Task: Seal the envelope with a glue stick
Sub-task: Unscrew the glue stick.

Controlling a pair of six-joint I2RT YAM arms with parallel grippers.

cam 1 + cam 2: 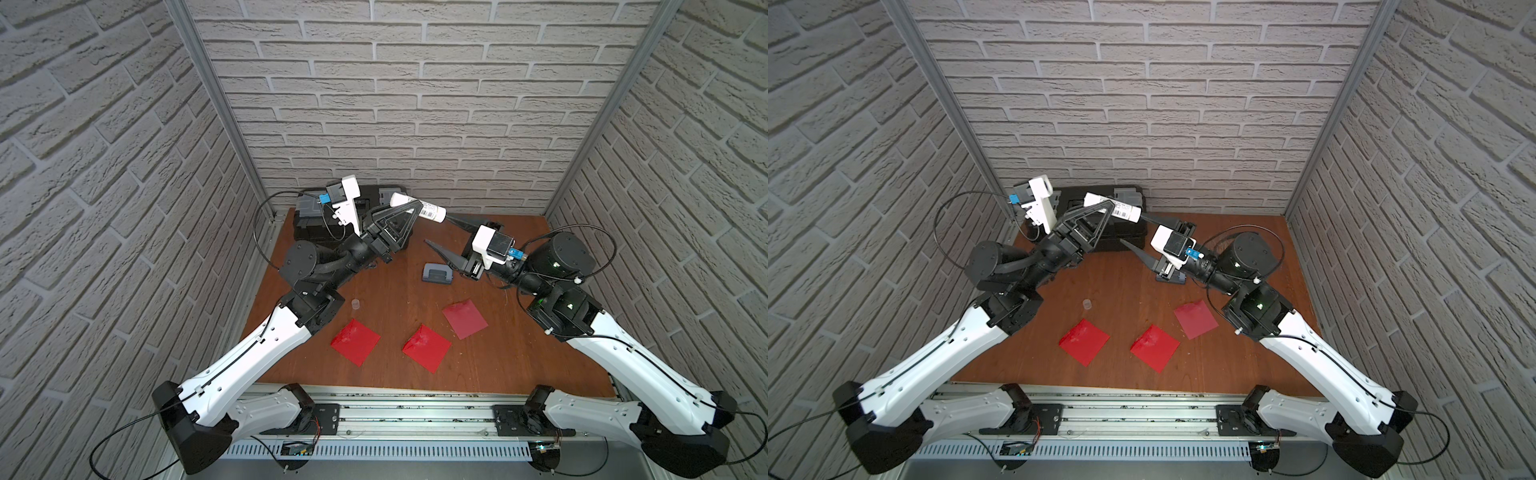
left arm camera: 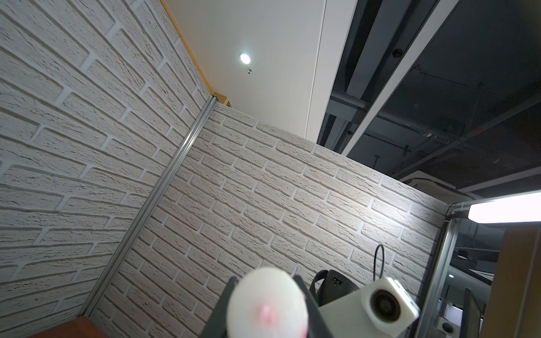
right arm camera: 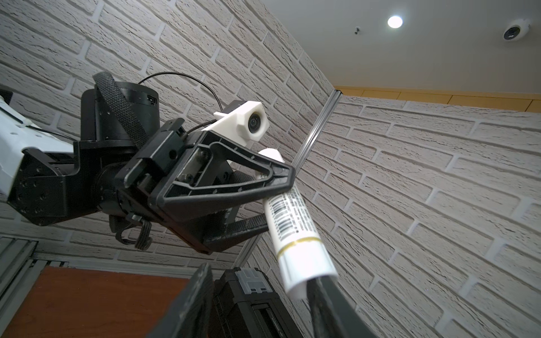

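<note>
Glue stick (image 1: 432,213) clamped in left fingers (image 1: 398,221); right fingers (image 1: 446,255) apart.

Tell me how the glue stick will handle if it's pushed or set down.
Probably rigid: the glue stick juts straight from the left gripper without sagging. Round and smooth-looking, so it would likely roll if laid on the table. Gripped nearer one end, it may pivot if nudged.

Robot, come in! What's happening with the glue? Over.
Left gripper shut on glue stick, held high, uncapped. Right gripper open by its base end. Clear cap on table. Hole punch near right gripper.
</note>
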